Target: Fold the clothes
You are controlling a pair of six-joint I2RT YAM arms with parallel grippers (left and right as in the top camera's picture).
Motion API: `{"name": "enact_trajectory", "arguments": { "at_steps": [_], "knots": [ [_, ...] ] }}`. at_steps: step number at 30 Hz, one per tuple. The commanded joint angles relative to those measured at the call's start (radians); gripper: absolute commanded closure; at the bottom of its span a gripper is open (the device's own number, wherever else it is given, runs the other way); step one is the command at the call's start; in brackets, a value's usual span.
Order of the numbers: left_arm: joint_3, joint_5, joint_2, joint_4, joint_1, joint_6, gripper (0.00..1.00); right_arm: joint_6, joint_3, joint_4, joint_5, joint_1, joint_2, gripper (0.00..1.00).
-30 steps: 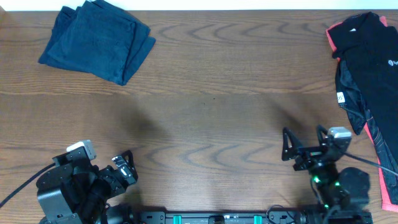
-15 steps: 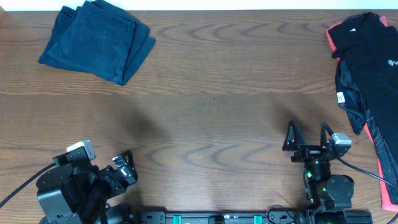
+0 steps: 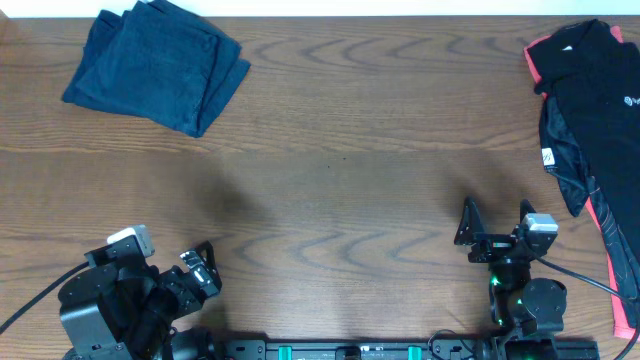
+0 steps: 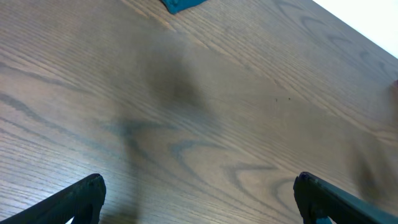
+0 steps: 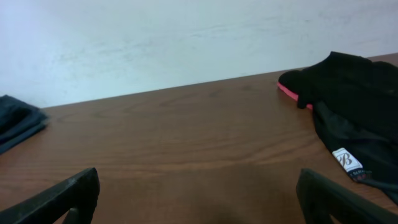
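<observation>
A folded dark blue garment (image 3: 155, 62) lies at the far left corner of the table; its edge shows in the right wrist view (image 5: 18, 124) and a teal scrap of it in the left wrist view (image 4: 182, 5). A crumpled black garment with pink trim (image 3: 590, 130) lies along the right edge, also in the right wrist view (image 5: 348, 106). My left gripper (image 3: 200, 268) is open and empty at the near left. My right gripper (image 3: 497, 222) is open and empty at the near right, left of the black garment.
The wooden table (image 3: 340, 150) spans the view. A white wall (image 5: 186, 37) stands behind its far edge. A white label (image 3: 548, 157) shows on the black garment.
My right gripper has turned from pointing slightly left to pointing straight away from the near edge. The left arm and both garments have not moved.
</observation>
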Motion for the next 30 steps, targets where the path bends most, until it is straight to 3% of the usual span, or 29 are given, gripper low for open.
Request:
{"name": "enact_trajectory", "arguments": {
  "at_steps": [1,30],
  "knots": [
    [-0.002,-0.006,0.0,-0.001,0.004,-0.002,0.02,-0.04,-0.004,-0.003,-0.018,0.01,-0.008,0.01],
    [-0.002,-0.016,0.0,-0.008,0.004,0.002,0.02,-0.04,-0.004,-0.003,-0.019,0.01,-0.007,0.01]
  ]
}}
